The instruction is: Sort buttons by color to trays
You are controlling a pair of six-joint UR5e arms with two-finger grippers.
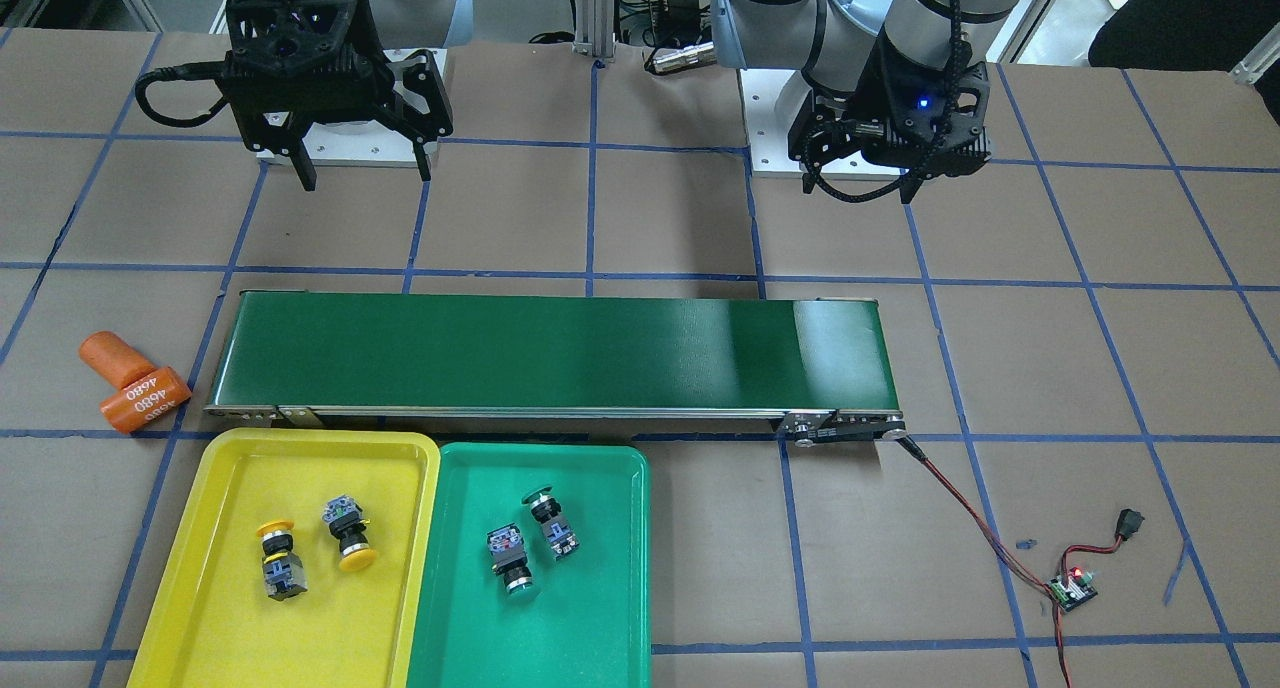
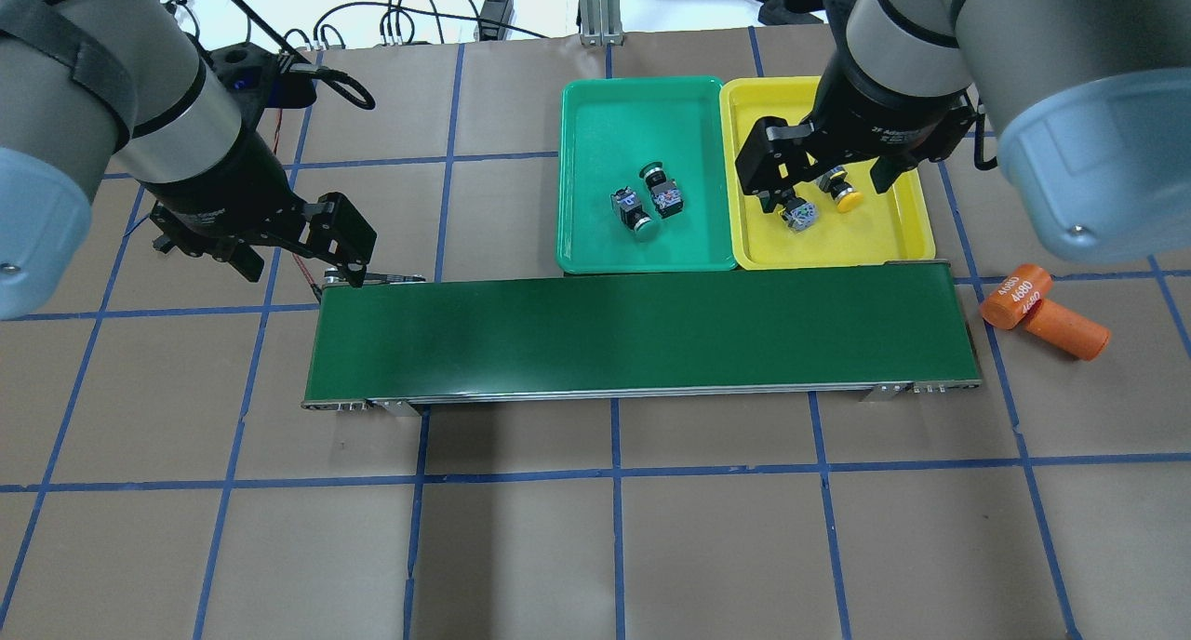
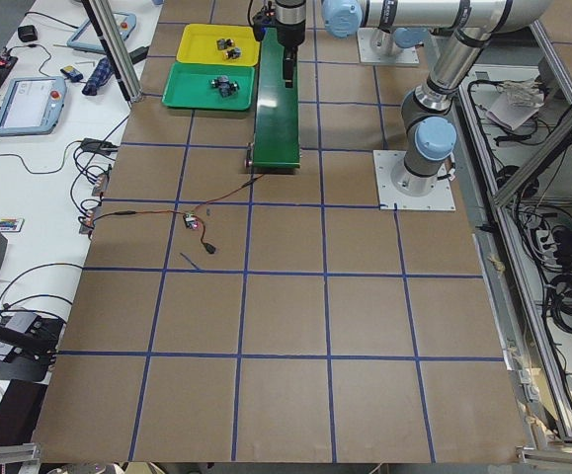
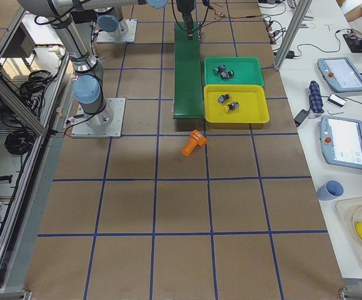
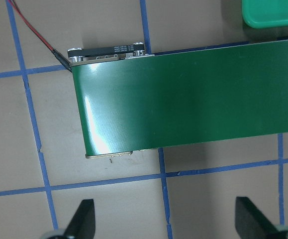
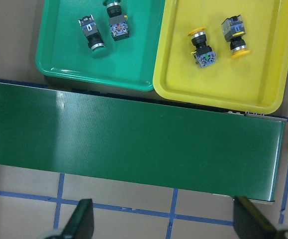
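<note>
Two yellow buttons [image 1: 282,560] are being contained, lying down, in the yellow tray [image 1: 215,618], and two green buttons [image 1: 510,560] in the adjoining green tray [image 1: 600,638]. The left gripper [image 5: 163,221] and right gripper [image 6: 161,221] are being held spread wide, empty.

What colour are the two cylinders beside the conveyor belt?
Orange cylinders, best in the front-facing view.

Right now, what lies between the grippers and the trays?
A long green belt, bare on top; the front-facing view shows it between the right gripper, the left gripper and the yellow tray and green tray.
</note>
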